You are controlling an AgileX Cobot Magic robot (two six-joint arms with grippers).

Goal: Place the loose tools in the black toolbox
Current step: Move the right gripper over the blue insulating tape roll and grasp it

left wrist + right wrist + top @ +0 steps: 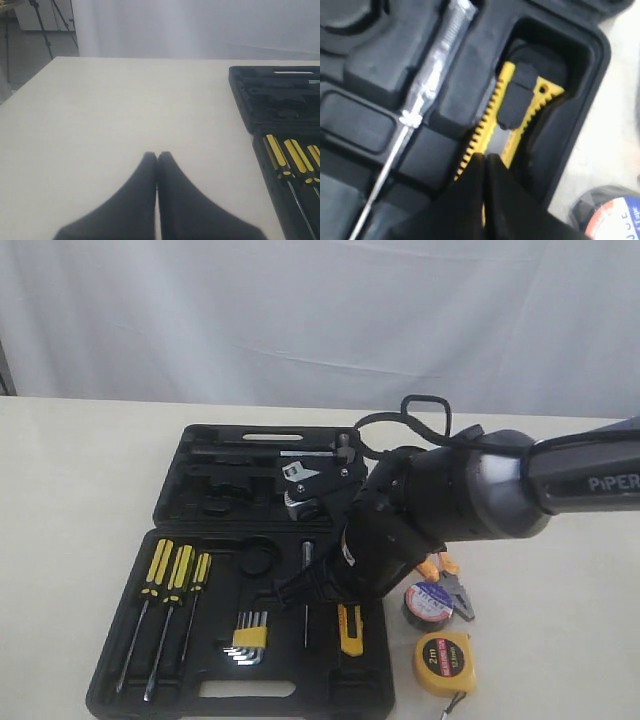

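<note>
Counter (80, 470): pale and wide, carrying everything.
Black toolbox (290, 700): lies open in two hinged halves, the slot handle on the near edge.
Right arm (480, 490): reaches from the right across the near half of the case, hiding its middle.
Three screwdrivers (178, 570): yellow-black handles, side by side in recesses at the left of the near half.
Clear-handled tester (430, 75): in a narrow slot just beside the knife's recess.
Pliers (452, 585): on the counter right of the case, partly under the arm, touching the tape roll.
Tape measure (444, 661): yellow, round, on the counter just in front of the tape roll.
Tape roll (428, 604): black, flat on the counter near the case's right wall.
Utility knife (520, 100): lying in its recess at the right end of the near half.
Hex key set (250, 635): yellow clip, seated mid-case.
Right pincer (485, 160): tips pressed together, gripping nothing, over the knife's toothed yellow edge; contact cannot be told.
Left pincer (157, 160): tips closed together, empty, above bare counter left of the case.
</note>
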